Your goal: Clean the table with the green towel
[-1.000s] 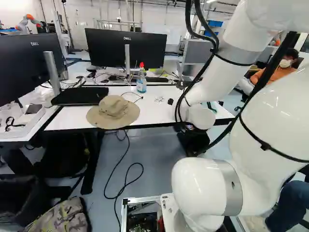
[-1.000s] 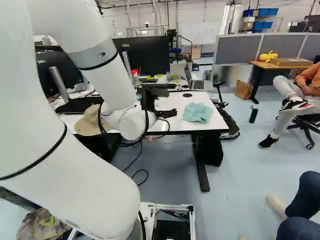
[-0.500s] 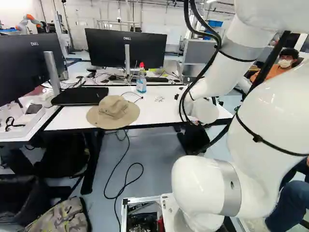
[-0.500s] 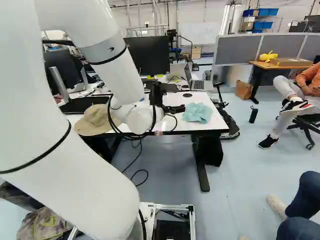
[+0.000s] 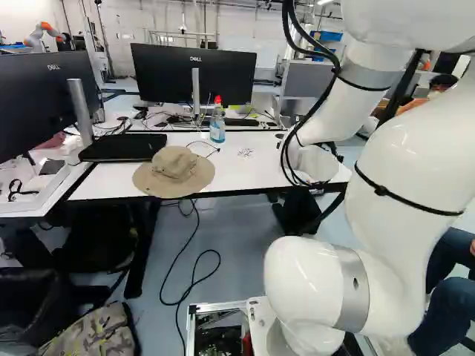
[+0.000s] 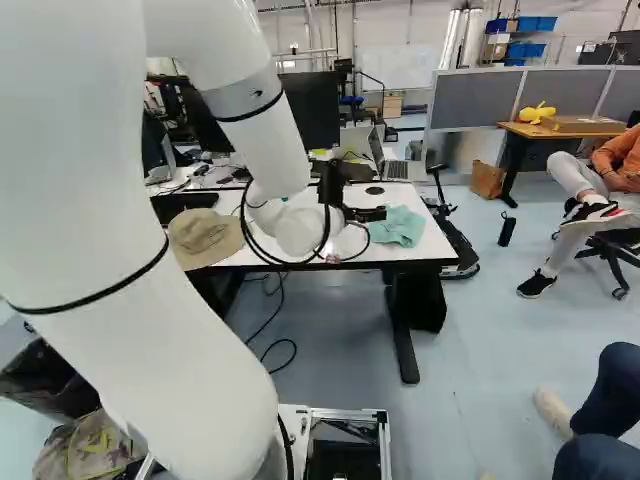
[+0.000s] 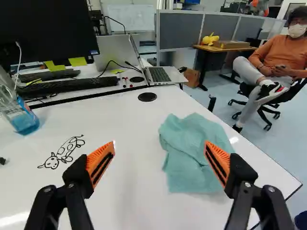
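Swung rightward since the earlier frames: your white arm [image 6: 260, 110], base unmoved. White tabletop [image 7: 120, 115]: descend too far and you could jam the fingertips on it. Green towel [image 7: 192, 143] lies crumpled near its right edge; a sideways nudge might push it off. Gripper [image 7: 159, 143] stands open and empty, towel ahead but off-centre toward one finger, so you may pinch just a fold. Left base view gives you the whole bucket hat [image 5: 174, 172], no towel; only wrist view makes the cartoon-animal drawing [image 7: 64, 152] legible.
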You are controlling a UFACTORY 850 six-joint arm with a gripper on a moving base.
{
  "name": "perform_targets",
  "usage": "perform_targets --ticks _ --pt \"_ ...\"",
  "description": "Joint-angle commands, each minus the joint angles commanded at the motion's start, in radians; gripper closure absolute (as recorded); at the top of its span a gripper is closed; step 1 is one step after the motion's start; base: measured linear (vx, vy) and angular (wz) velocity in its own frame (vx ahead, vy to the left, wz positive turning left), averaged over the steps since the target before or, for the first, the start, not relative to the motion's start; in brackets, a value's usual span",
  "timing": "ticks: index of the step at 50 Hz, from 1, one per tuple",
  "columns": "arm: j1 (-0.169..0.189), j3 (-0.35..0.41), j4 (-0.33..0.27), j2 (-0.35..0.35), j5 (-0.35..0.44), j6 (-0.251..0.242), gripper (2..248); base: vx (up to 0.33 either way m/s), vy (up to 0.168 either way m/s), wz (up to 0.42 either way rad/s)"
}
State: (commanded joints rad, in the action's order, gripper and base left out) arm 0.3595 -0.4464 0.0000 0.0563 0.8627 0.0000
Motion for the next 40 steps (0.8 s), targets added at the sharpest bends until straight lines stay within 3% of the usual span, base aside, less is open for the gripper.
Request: perform_targets --ticks 40 --pt "0.089 -0.185 0.0 0.168 -0.081 0.0 3 0.0 0.0 0.0"
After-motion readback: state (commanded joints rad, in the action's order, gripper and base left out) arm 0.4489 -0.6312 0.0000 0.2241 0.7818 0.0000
